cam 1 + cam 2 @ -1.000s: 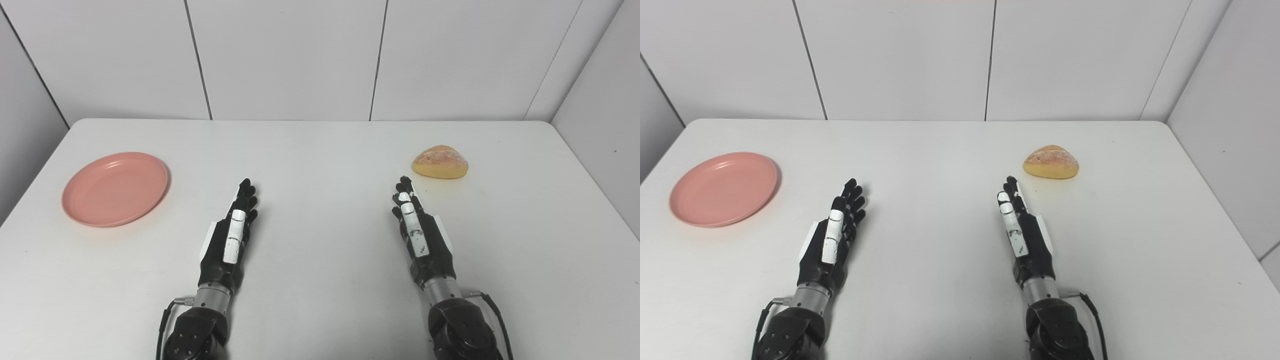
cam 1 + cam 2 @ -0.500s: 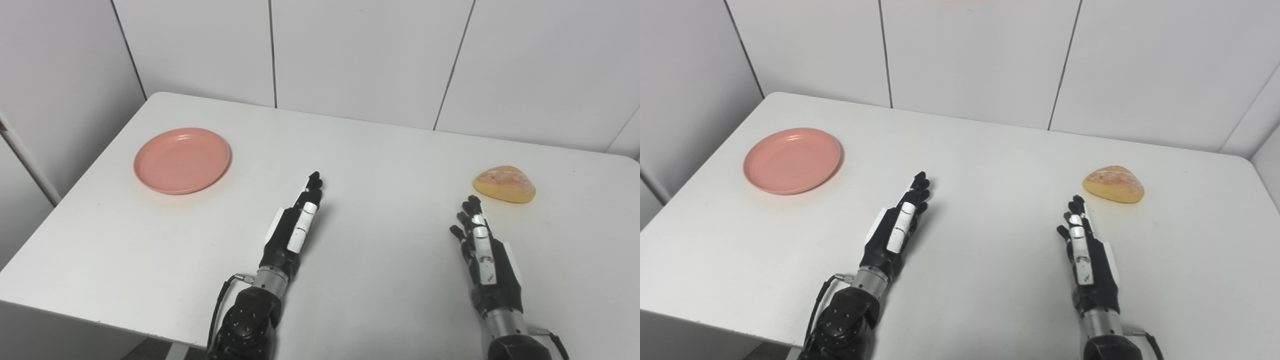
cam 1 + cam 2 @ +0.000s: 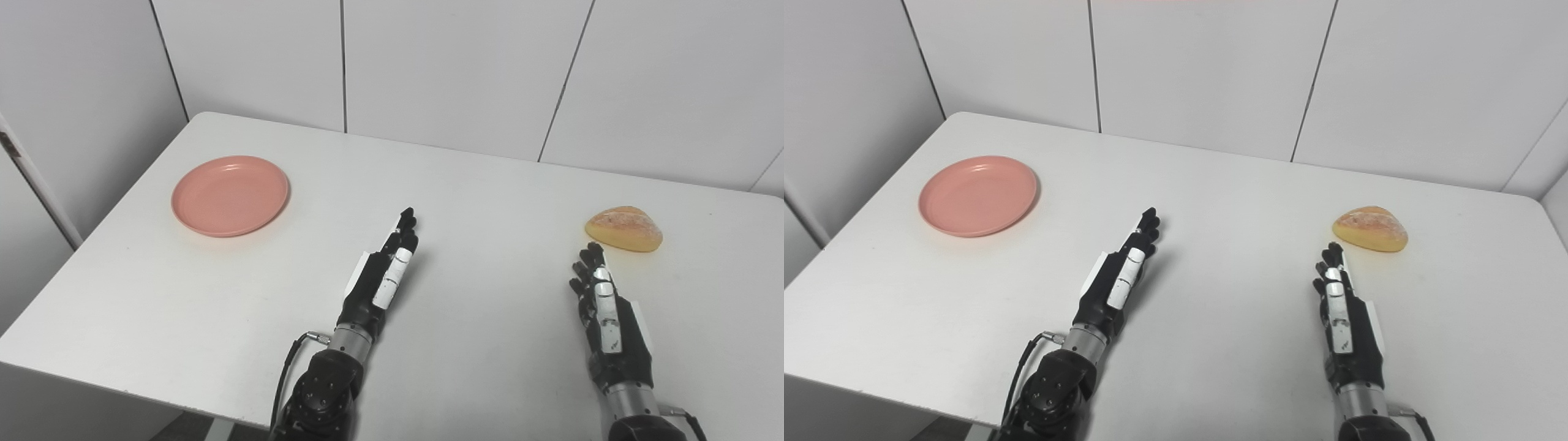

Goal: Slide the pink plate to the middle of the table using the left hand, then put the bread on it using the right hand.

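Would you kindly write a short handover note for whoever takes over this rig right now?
Left hand: open, fingers extended, near the middle of the table, holding nothing.
Right hand: open, holding nothing, fingertips just short of the bread.
Pink plate: empty, at the table's far left, well apart from the left hand.
Bread: on the bare table at the far right.
Done: nothing; neither thing is touched.
Left: reach the left hand to the plate and slide it to the middle, then pick up the bread with the right hand and set it on the plate.
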`<state>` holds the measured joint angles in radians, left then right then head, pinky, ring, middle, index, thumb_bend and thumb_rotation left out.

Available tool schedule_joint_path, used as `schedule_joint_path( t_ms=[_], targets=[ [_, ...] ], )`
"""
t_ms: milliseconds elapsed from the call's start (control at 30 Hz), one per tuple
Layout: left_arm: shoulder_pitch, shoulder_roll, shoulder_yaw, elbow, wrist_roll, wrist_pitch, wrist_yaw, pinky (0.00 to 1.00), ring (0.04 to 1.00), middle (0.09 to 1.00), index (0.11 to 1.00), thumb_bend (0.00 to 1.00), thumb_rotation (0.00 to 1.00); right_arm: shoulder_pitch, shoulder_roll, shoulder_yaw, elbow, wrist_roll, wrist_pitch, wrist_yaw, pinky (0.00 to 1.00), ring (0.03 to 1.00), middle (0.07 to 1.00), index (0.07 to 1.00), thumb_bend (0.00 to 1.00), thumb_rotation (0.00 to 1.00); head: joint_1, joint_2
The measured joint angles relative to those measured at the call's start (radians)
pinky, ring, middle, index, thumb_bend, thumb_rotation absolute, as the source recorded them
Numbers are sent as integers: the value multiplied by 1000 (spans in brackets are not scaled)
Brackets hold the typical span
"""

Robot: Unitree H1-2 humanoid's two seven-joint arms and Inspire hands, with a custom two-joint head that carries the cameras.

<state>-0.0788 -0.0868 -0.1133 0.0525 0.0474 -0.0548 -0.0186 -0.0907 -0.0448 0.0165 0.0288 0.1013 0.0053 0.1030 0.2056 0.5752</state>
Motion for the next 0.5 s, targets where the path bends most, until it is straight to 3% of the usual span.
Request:
schedule_joint_path(
  t_ms=[267,500],
  targets=[
    [0,1,2,0,-5,-3,0,1000,1000,1000,1000,724,1000,-1,0,1,1,-3,-6,1,1000,1000,1000,1000,562,998,-6,0],
    [-13,1,52,2,-84,10,-2,1000,1000,1000,1000,736,1000,-2,0,2,1,-6,-6,0,1000,1000,1000,1000,589,985,-2,-8]
  ],
)
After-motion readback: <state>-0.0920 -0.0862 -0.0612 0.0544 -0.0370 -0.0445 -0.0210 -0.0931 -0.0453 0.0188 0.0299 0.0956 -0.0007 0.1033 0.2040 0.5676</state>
